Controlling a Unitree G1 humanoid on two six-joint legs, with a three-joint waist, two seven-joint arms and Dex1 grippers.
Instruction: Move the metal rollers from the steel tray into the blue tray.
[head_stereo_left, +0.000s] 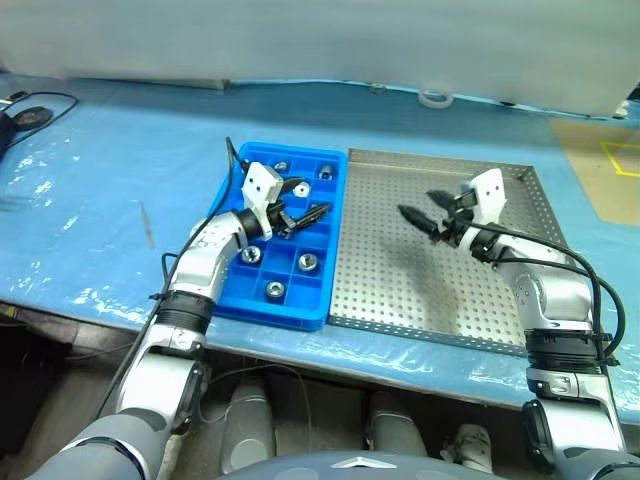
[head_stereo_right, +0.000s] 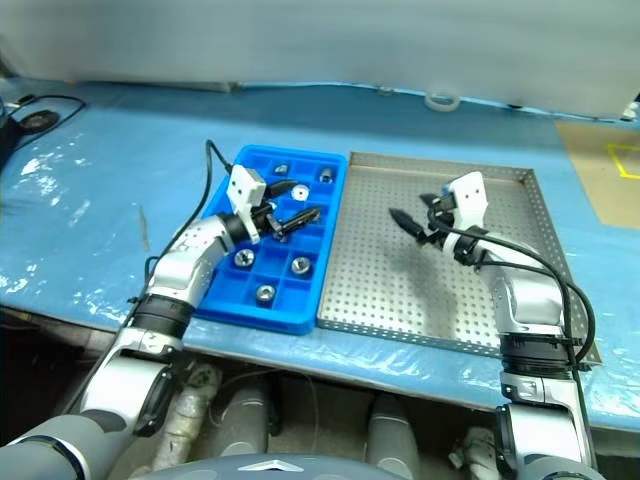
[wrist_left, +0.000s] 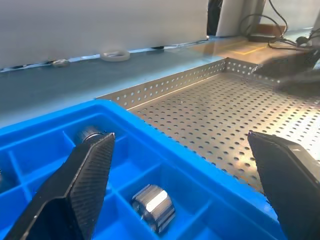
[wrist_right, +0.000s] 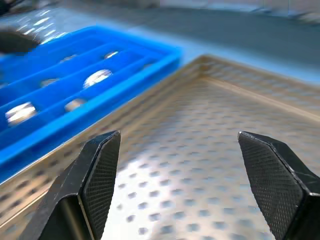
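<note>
Now: ringed metal rollers (head_stereo_left: 307, 262) partly fill gridded blue tray (head_stereo_left: 232, 304) — perforated steel tray (head_stereo_left: 400, 300) bare; both claws spread.

No lettering, label, brand mark or number is legible anywhere on the blue tray (head_stereo_left: 224, 300), the steel tray (head_stereo_left: 520, 330) or the bench (head_stereo_left: 110, 180).

Arms are silver-grey metal with chunky black ribbed bands at the joints. Each wrist has a small white boxy block on it, and thin black cables loop loose alongside both forearms. The left end effector (head_stereo_left: 303, 213) and right end effector (head_stereo_left: 425, 212) have black, tapered, cross-hatch-textured fingers (wrist_right: 97, 172).
</note>
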